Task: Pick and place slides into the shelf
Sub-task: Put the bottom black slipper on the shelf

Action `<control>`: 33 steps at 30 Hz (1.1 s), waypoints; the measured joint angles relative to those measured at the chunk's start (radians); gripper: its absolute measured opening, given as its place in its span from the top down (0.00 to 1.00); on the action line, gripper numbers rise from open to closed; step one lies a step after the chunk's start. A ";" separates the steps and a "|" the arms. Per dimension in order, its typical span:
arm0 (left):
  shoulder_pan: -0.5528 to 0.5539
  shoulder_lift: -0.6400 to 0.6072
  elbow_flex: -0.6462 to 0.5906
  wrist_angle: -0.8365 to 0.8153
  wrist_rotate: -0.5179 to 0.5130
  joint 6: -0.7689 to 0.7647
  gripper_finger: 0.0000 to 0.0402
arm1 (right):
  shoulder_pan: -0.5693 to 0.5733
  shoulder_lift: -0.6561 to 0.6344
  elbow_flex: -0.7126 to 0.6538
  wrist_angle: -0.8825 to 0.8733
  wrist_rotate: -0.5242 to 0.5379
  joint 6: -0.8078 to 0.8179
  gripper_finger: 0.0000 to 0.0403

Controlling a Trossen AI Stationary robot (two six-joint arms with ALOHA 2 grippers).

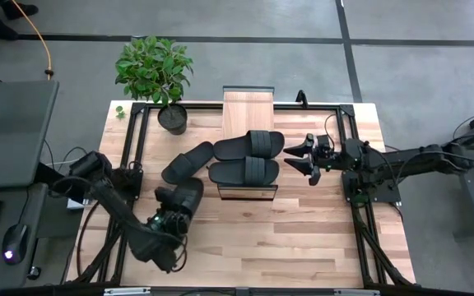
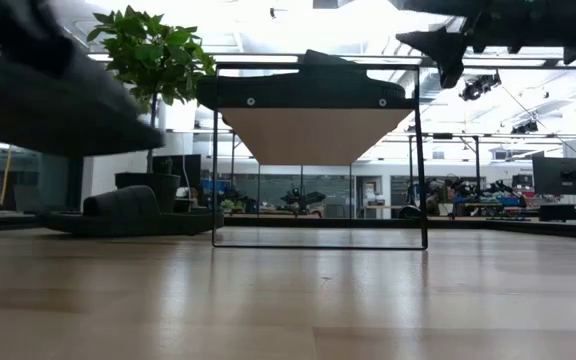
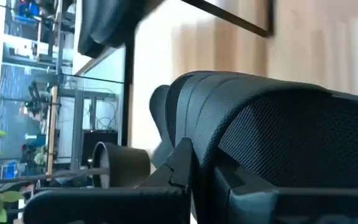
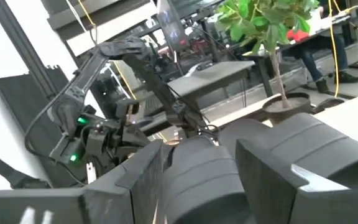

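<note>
- Near the table's front-left, the left gripper (image 1: 174, 215) is pinched onto 1 slide (image 1: 186, 196): the pick step, by my judgement.
- Next comes a lift toward the shelf (image 1: 248, 107), where 2 slides (image 1: 248, 158) already rest; another (image 1: 186, 162) lies beside it.
- Right gripper (image 1: 309, 158) hovers spread by the shelf.
- Wooden tabletop (image 1: 303, 238); potted plant (image 1: 156, 72); grey floor.

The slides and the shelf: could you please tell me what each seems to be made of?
Slides: probably matte black foam or rubber, with no shine and a ribbed strap. Shelf: light wood plank top with visible grain, on a thin dark frame that looks like metal.
</note>
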 joint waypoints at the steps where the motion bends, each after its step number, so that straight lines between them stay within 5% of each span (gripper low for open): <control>1: 0.015 -0.008 0.011 -0.007 -0.010 0.019 0.99 | 0.009 0.000 0.000 0.005 0.012 -0.001 0.52; 17: 0.300 -0.111 0.189 -0.006 -0.310 0.179 0.99 | 0.116 0.001 0.054 -0.039 0.170 -0.052 0.52; 33: 0.234 -0.152 0.227 -0.006 -0.266 0.241 0.98 | 0.131 0.001 0.054 -0.104 0.230 -0.001 0.52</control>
